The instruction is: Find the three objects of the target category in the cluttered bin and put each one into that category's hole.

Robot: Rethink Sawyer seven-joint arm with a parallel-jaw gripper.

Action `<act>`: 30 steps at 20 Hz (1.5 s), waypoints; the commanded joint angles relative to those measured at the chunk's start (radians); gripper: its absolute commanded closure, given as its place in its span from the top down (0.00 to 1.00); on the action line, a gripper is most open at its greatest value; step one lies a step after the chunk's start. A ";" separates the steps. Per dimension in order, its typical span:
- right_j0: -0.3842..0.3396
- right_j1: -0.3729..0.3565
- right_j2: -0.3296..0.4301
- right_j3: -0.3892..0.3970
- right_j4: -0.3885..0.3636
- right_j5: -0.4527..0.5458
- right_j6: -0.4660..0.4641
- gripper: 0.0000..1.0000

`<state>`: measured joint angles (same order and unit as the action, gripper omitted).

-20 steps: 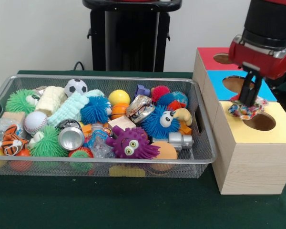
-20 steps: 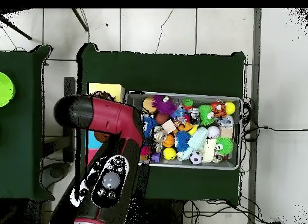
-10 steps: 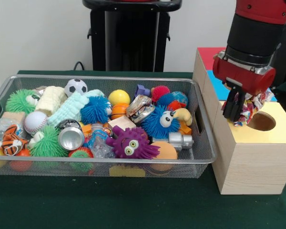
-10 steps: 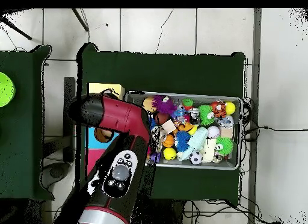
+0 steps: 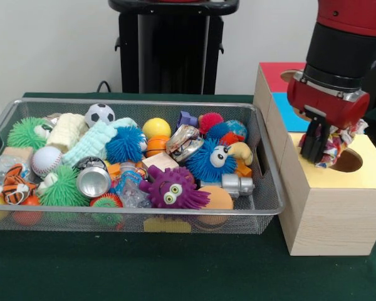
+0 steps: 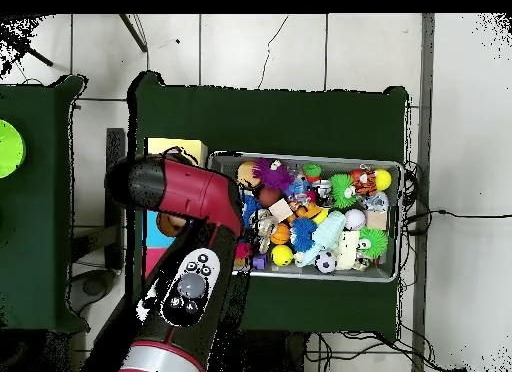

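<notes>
I have the gripper [image 5: 323, 145] closed on a multicoloured rope toy [image 5: 336, 145], and I am holding it just above the yellow-topped section of the wooden sorting box [image 5: 329, 213], at the near-left rim of the yellow hole [image 5: 346, 161]. The toy bunches out to the right of the fingers, partly overhanging the opening — I judge it is held low and close so that a release drops it in rather than onto the lid.

Relative to that yellow hole, the blue hole [image 5: 306, 111] and the red hole [image 5: 292, 76] lie behind it on the same box, mostly hidden by the arm. The wire bin [image 5: 263, 188] stands just left of the box, nearly touching its side, crammed with balls, spiky toys and a can [image 5: 93, 180].

Room is tight on the bin side: the bin's tall right wall sits close to the box's left edge, so I would not swing low that way. Above the hole the air is free. The toy's centre looks slightly left of the opening — a small shift right before letting go seems wise, or it may snag on the rim.

In the overhead view the arm covers the box and the toy.
</notes>
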<state>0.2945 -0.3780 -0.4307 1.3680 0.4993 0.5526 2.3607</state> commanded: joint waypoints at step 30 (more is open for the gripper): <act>-0.025 0.107 0.092 0.017 0.114 -0.066 0.195 0.00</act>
<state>0.3317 -0.3502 -0.4553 1.3582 0.5858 0.5530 2.3609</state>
